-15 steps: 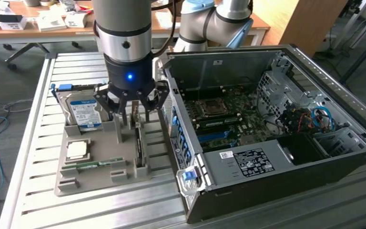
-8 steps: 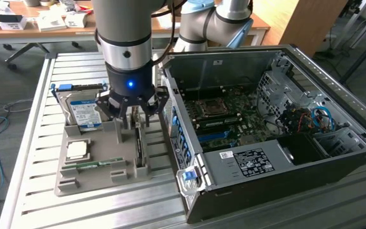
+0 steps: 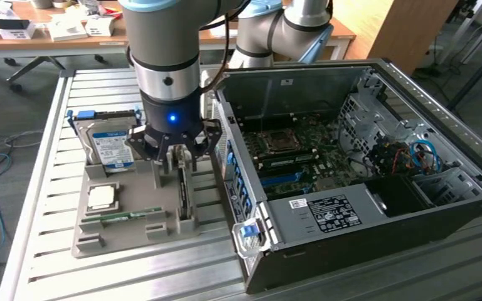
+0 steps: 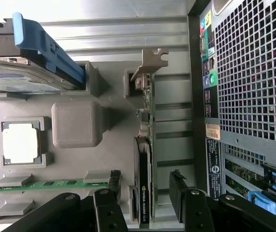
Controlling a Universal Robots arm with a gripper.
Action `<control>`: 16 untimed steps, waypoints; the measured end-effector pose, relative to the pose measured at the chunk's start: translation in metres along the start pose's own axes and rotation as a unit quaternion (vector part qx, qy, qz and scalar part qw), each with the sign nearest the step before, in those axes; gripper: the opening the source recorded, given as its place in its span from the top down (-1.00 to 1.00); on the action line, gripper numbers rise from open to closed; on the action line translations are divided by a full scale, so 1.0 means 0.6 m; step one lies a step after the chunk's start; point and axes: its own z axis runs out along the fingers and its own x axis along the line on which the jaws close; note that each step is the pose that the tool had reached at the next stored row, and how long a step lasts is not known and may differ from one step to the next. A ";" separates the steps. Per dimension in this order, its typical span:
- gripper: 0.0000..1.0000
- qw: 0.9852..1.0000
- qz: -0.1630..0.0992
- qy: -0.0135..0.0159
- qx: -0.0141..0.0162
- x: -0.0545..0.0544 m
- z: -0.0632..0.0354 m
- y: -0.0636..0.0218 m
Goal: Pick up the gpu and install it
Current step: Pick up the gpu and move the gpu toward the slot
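The gpu point(image 3: 184, 199) stands edge-on in a slot of the grey holder tray point(image 3: 132, 235), beside the open computer case point(image 3: 350, 175). In the wrist view the gpu point(image 4: 145, 121) is a thin card with a dark face and a silver end bracket point(image 4: 151, 59). My gripper point(image 3: 176, 160) hangs right over the card's half nearest the bracket. The gripper point(image 4: 145, 189) is open, with one black finger point(image 4: 112, 186) on each side of the card and gaps between pads and card. Nothing is held.
On the same tray sit a silver hard drive point(image 3: 111, 145) with a blue rail point(image 4: 46, 43), a processor point(image 3: 103, 197) and a green memory stick point(image 3: 128, 216). The case wall point(image 4: 244, 72) stands close beside the card. Blue slots point(image 3: 287, 182) show on the motherboard.
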 end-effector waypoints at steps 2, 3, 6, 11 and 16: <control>-0.06 1.000 0.000 0.000 0.000 0.000 0.000 0.000; -0.06 1.000 0.000 0.000 0.000 0.000 0.000 0.000; -0.06 1.000 0.000 0.000 0.000 0.000 0.004 -0.002; -0.06 1.000 0.000 0.000 0.000 0.000 0.012 -0.003; -0.06 1.000 0.000 0.000 0.000 -0.001 0.015 -0.003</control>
